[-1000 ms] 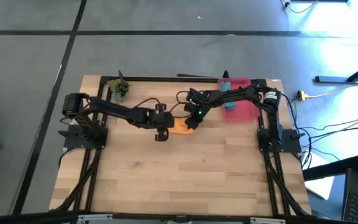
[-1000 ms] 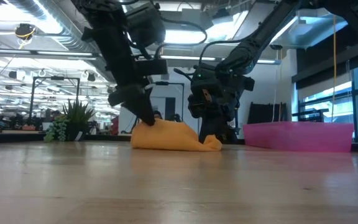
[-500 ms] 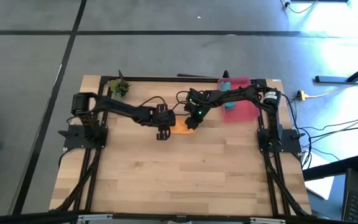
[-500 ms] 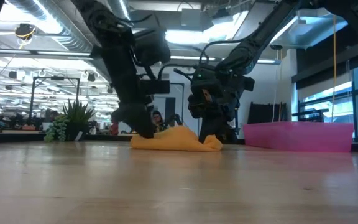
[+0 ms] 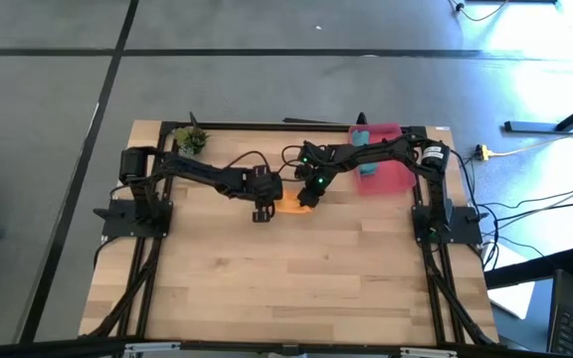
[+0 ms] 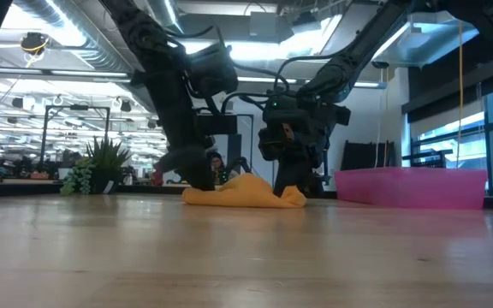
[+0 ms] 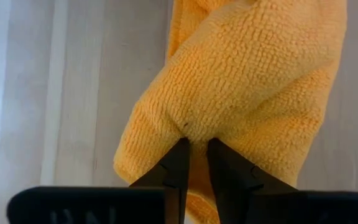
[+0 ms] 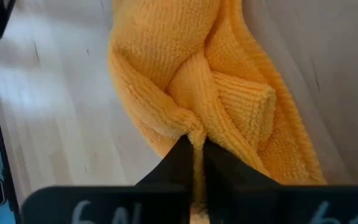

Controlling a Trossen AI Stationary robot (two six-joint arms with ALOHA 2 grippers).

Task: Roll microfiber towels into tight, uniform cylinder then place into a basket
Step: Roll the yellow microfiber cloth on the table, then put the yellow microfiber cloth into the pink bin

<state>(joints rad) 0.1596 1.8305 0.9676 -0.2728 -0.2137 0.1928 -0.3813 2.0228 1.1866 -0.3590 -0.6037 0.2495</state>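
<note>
Two towels [image 5: 292, 205], one basket [image 5: 394, 175], one plant [image 5: 191, 141], two arms [image 5: 207, 176].

Bright, even daylight. Glare whitens the floor [image 5: 555, 40] at upper right in the high view. Ceiling lights [image 6: 50, 38] glow in the low view; wrist views are sharp.

Two black jointed arms trail looped black cables, one showing a green light.

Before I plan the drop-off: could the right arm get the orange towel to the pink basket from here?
Probably yes. The right gripper is shut on the orange towel, and the pink basket sits just beside it on that arm's side with bare table between; but the left gripper also pinches the towel.
</note>
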